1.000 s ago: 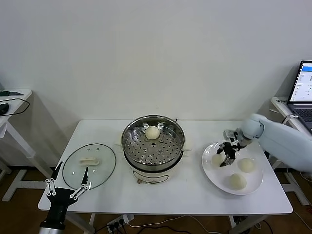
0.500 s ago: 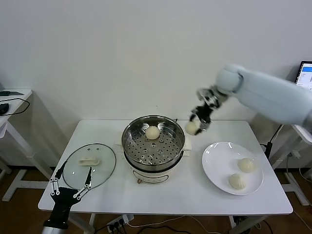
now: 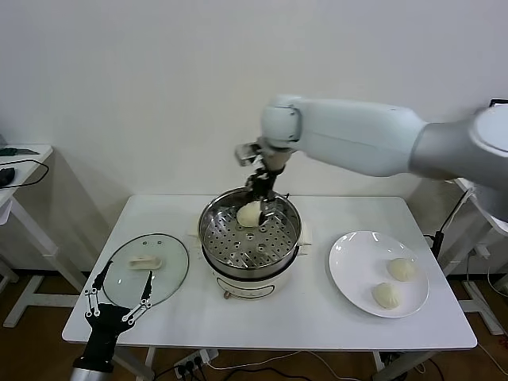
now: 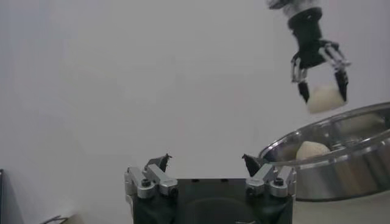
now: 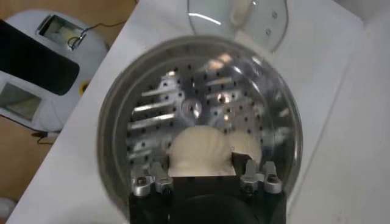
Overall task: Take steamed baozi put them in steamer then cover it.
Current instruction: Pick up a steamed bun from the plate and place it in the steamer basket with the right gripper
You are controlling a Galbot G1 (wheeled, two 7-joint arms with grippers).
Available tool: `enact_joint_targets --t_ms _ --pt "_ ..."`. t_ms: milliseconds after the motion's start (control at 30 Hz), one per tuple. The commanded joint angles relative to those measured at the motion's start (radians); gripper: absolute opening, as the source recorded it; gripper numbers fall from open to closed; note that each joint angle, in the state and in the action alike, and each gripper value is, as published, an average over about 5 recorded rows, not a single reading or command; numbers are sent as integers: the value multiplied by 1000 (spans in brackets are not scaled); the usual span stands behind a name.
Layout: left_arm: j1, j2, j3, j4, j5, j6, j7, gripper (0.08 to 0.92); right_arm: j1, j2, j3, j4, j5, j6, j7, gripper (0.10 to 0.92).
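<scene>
One baozi (image 3: 251,213) clamped in right end effector (image 3: 265,208) above steamer (image 3: 250,242).

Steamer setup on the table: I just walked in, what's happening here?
The right gripper holds a bun over the steamer, where one bun already sits on the tray. Two more buns wait on the white plate. The glass lid lies on the table, with the left gripper open beside it.
</scene>
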Motion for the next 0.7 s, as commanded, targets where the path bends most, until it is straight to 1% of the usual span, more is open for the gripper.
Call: enact_joint_targets --t_ms 33,533,633,700 --pt "-1 1 0 5 3 -2 -1 823 -37 149 -66 -40 48 -31 74 679" --pt "-6 1 -2 21 -12 -14 -4 823 -139 186 -67 -120 31 -45 157 682" --pt "-6 3 -5 21 -19 -16 -4 823 -147 186 -66 -123 26 -45 164 696" --pt "-6 3 -8 21 -22 -16 -4 823 -149 184 -67 -121 23 -45 166 723"
